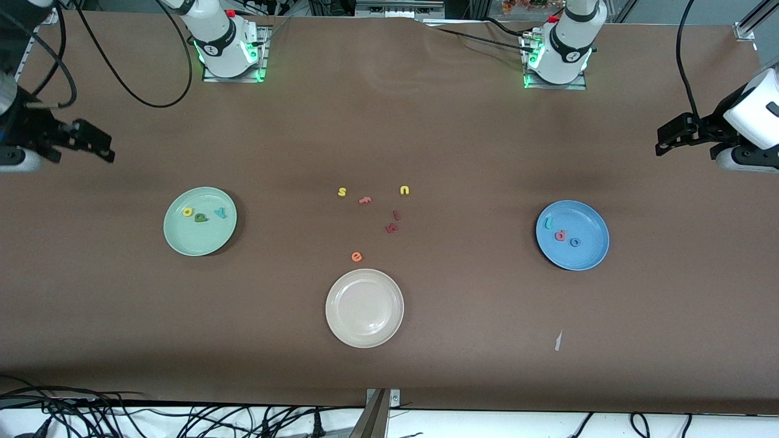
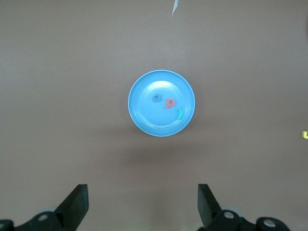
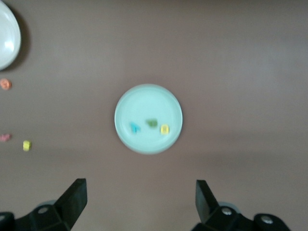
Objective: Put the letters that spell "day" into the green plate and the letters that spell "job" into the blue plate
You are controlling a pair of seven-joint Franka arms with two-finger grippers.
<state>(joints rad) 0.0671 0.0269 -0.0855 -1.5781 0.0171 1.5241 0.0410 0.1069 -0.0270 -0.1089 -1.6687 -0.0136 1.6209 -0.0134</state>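
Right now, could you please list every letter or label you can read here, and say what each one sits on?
"s", "u", "e": loose foam letters on the table.
"a", "y": in the green plate, with a dark green letter that reads as "p".
"o": in the blue plate.
The other letters are too small to read.
No printed labels are readable.

Cream plate point(image 1: 364, 308), orange e point(image 1: 356, 257), yellow s point(image 1: 342, 192), yellow u point(image 1: 405, 190)

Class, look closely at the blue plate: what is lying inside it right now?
Inside the blue plate lie three foam letters: a teal j, a salmon-red p and a small blue o. Nothing covers them; only the table beneath the plate is hidden.
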